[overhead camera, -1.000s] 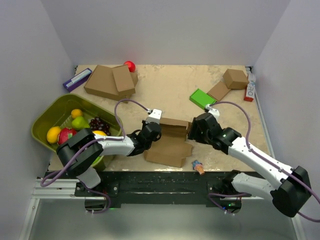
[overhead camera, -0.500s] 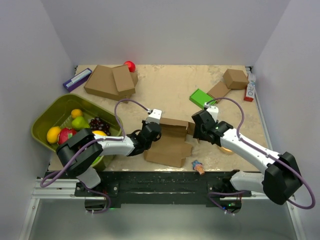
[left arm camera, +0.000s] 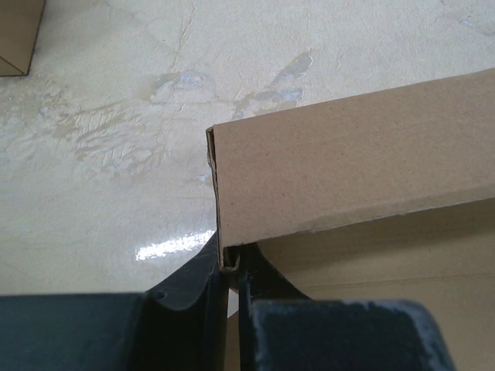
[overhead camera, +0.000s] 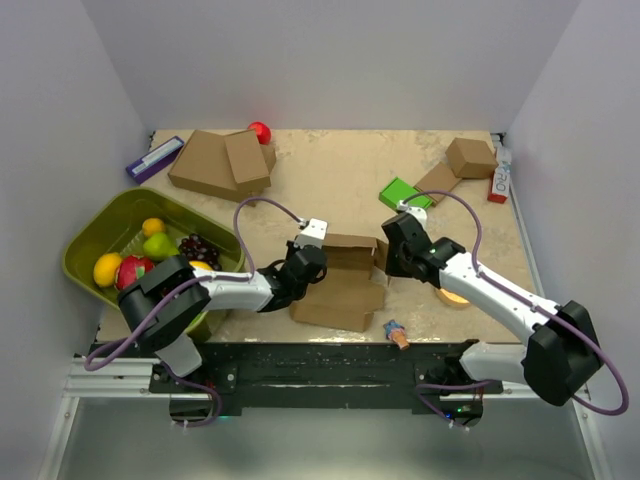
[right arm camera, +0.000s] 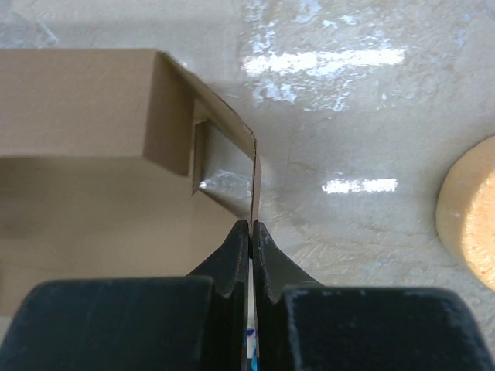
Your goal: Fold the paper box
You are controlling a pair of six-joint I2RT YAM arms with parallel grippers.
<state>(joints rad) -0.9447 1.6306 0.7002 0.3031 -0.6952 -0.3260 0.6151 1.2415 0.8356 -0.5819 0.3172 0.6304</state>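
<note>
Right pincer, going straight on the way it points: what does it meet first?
The paper box: the right pincer is shut on its thin flap edge, which runs straight ahead; depth beyond is unclear.

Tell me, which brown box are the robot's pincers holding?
The flat box in the middle. The left pincer and right pincer each pinch an edge. The stacked boxes and small box sit untouched at the back.

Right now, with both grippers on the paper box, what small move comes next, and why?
Probably the right gripper should swing its pinched side flap inward: it splays away from the paper box, while the left gripper clamps the opposite corner.
</note>
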